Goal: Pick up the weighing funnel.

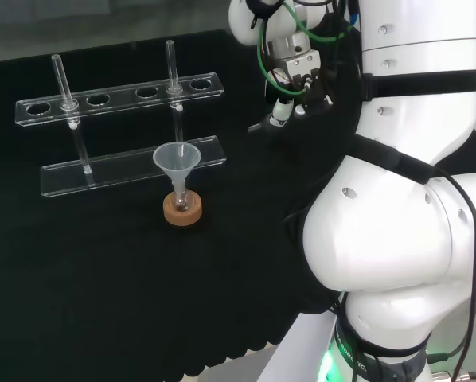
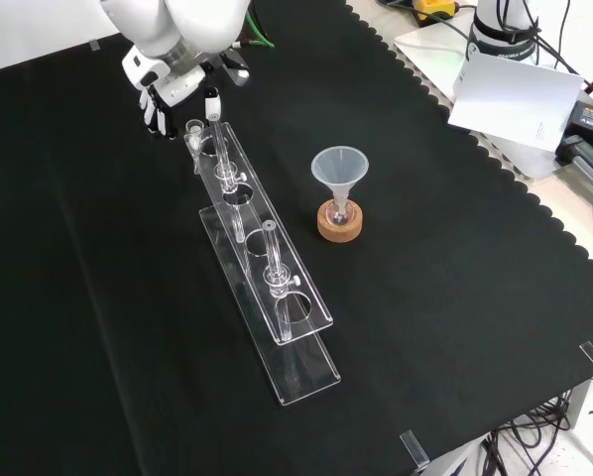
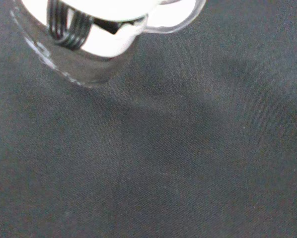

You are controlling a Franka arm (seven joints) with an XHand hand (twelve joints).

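Hanging from the white arm [image 1: 397, 239] at the far end of the bench, the hand [image 2: 173, 77] points its fingers [image 2: 154, 115] down toward the black cloth [image 2: 455, 297].

Wrist view: the weighing funnel [image 3: 89, 73], a clear piece with a curved rim, lies against the fingers. One white and black finger is pressed to its wall. The fingers are closed on it, not spread. Beyond the fingers and the clear piece lies cloth with a soft shadow across it. Whether the piece hangs free of the cloth cannot be told from this view.

Front view: a small clear rim shows just beside the fingers, at the end of the clear rack [image 2: 277, 297] nearest them. From the fingers the rack runs toward the view's lower right, in two tiers. Two test tubes [image 2: 274, 263] stand upright in it, one near the fingers and one well apart from them. To the rack's right, the funnel [image 2: 339, 167] stands mouth up with its stem in a small flask [image 2: 340, 210] on a cork ring [image 2: 339, 228], well apart from the fingers.

Head view: rack and funnel lie to the left of the fingers, and the arm's links lie to their right.
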